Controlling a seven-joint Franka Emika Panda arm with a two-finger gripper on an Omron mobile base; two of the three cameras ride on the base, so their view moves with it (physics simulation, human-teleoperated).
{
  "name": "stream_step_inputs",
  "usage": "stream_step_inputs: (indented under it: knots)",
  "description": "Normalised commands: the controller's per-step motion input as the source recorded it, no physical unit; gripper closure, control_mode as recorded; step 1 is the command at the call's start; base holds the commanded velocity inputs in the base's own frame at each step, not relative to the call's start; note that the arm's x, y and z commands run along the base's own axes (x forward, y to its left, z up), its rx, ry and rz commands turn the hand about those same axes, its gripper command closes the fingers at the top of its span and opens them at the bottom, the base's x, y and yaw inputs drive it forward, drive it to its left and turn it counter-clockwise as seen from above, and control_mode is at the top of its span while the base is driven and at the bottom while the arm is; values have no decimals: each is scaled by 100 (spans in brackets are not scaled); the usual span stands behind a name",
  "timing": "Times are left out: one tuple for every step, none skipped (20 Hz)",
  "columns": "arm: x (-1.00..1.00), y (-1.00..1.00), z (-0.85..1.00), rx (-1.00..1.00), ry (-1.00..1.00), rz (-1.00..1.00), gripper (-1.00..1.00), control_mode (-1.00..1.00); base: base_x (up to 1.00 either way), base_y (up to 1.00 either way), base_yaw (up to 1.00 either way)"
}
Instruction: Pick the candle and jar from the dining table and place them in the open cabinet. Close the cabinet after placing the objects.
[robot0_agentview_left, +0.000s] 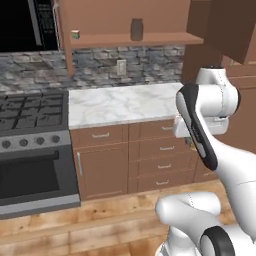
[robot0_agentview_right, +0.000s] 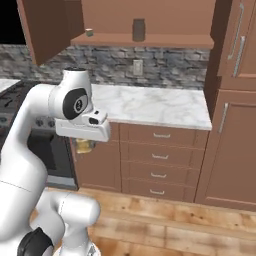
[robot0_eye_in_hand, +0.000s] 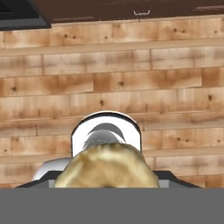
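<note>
Gripping the candle (robot0_eye_in_hand: 107, 165), fingers closed on its sides, gripper (robot0_agentview_right: 84, 146) aimed at the floor. Jar (robot0_agentview_left: 136, 29) already on cabinet shelf (robot0_agentview_left: 165, 39). Candle looks light, waxy, maybe slippery; a low side hold suits it.

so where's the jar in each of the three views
Left base view: the jar stands on the cabinet shelf, top centre, right of a small striped wedge.
Right base view: the jar is on the same shelf, top centre.
Hand view: not in it.
Shared landmark: the wall outlet below the jar.
</note>
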Motion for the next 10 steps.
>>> stream_step_inputs:
  knots:
    - [0,0,0,0,0,0,100,100,76,-41,-4]
    - [0,0,0,0,0,0,100,100,76,-26,-5]
    - [0,0,0,0,0,0,100,100,76,-15,-6]
    - [0,0,0,0,0,0,100,100,69,0,-3]
    - [0,0,0,0,0,0,100,100,69,0,-1]
    - [0,0,0,0,0,0,100,100,64,0,0]
    - [0,0,0,0,0,0,100,100,60,14,0]
    - [0,0,0,0,0,0,100,100,59,16,0]
    - [0,0,0,0,0,0,100,100,57,12,0]
    - [0,0,0,0,0,0,100,100,55,8,0]
